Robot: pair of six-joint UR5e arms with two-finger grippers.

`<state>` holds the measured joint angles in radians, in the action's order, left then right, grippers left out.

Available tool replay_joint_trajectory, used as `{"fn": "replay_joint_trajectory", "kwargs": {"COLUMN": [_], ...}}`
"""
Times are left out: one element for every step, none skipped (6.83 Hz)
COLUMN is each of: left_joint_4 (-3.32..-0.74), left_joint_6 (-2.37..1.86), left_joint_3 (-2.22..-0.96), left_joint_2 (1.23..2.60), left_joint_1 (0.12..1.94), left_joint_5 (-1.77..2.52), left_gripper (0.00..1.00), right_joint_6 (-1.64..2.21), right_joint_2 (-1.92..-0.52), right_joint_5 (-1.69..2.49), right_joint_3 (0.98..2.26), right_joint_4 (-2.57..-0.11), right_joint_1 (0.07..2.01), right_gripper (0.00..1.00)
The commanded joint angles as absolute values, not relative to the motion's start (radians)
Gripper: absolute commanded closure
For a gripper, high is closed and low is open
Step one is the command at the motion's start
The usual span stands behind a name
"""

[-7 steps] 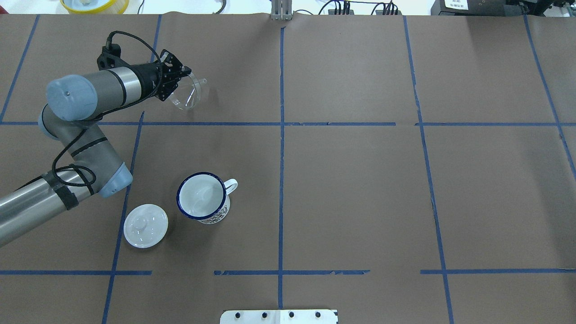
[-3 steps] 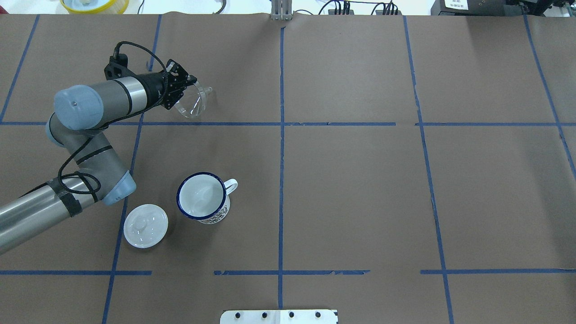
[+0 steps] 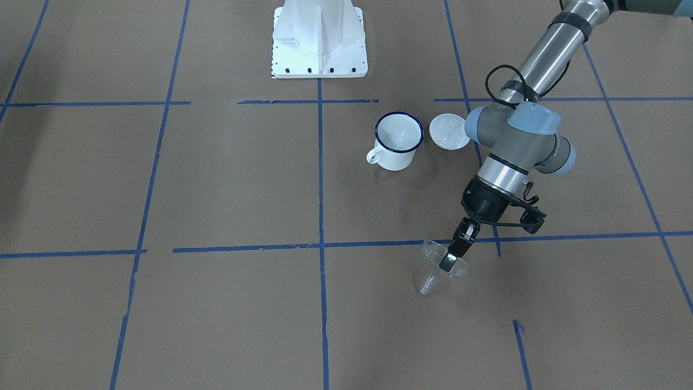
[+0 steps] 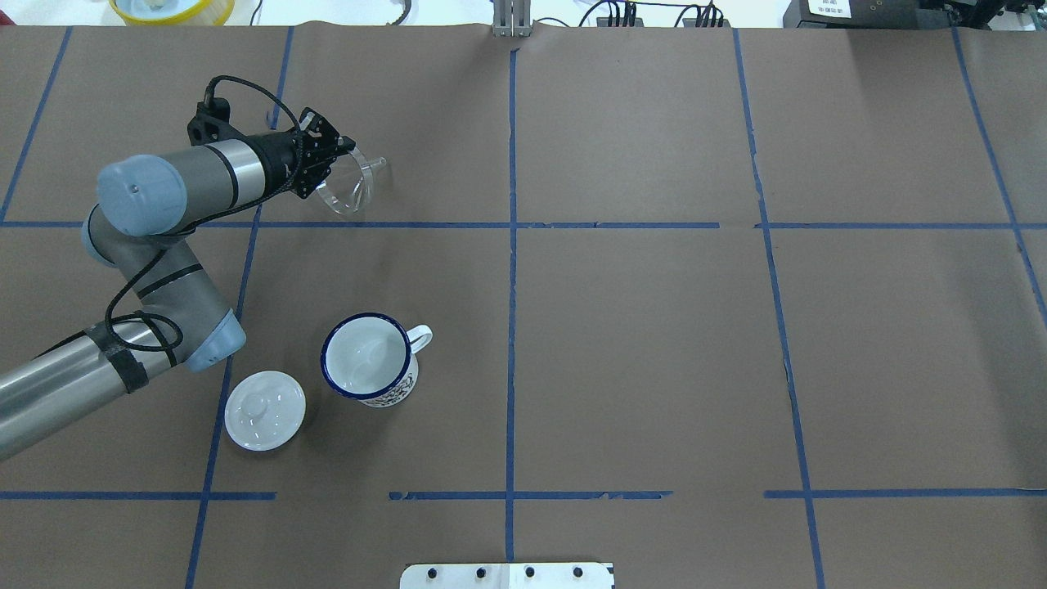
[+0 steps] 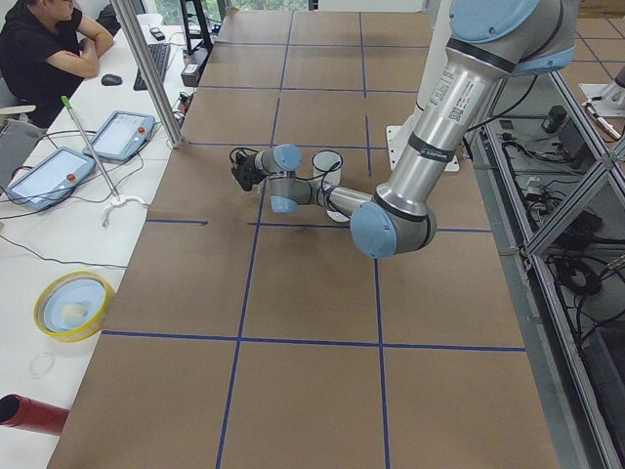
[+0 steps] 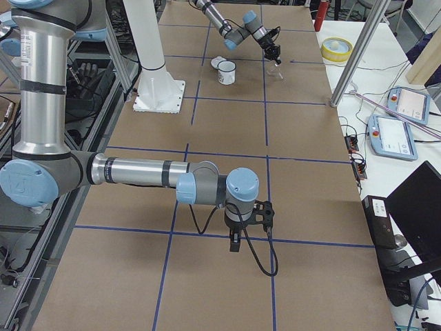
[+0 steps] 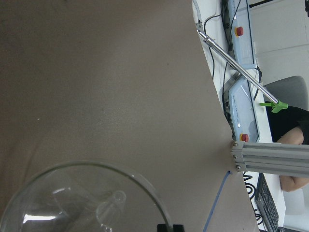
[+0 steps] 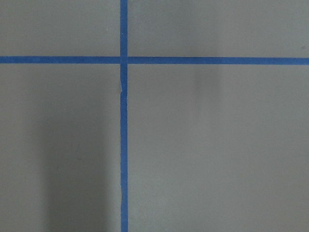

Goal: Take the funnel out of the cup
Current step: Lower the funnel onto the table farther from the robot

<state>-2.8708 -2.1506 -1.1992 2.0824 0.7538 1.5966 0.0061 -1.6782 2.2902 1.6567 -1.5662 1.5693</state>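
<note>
The funnel [image 4: 350, 190] is held clamped at its rim in the left hand [image 4: 343, 152], well apart from the cup [image 4: 368, 360], which is stood on a counter [image 4: 654, 343] papered brown and gridded in blue tape [image 4: 511, 327]; right hand [image 6: 236, 241] is open and empty.

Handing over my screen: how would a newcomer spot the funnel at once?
Follow the left arm out to the left gripper. The funnel is pinched by its rim there, well away from the cup and the white lid. It alone is see-through: a wide cone with a short spout.
</note>
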Motion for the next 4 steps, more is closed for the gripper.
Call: {"fn": "replay_joint_trajectory", "kwargs": {"left_joint_4": [-2.870, -2.866, -2.862, -2.841], "left_joint_6": [-2.151, -2.146, -2.134, -2.132], "left_joint_3": [-1.200, -1.200, -1.212, -1.251], "left_joint_2": [2.083, 2.083, 2.085, 2.080], "left_joint_1": [0.761, 0.767, 0.775, 0.781], "left_joint_5": [1.597, 1.598, 1.614, 1.661], "left_gripper": [0.27, 0.00, 0.00, 0.00], "right_joint_6": [0.006, 0.006, 0.006, 0.006], "right_joint_2": [-1.678, -1.678, -1.678, -1.678], "right_joint_5": [2.290, 2.290, 2.290, 2.290], "right_joint_3": [1.655, 1.655, 1.657, 1.655], "right_joint_4": [-1.566, -1.566, -1.566, -1.566], "right_joint_1": [1.569, 1.569, 1.569, 1.569], "right_gripper": [0.00, 0.00, 0.00, 0.00]}}
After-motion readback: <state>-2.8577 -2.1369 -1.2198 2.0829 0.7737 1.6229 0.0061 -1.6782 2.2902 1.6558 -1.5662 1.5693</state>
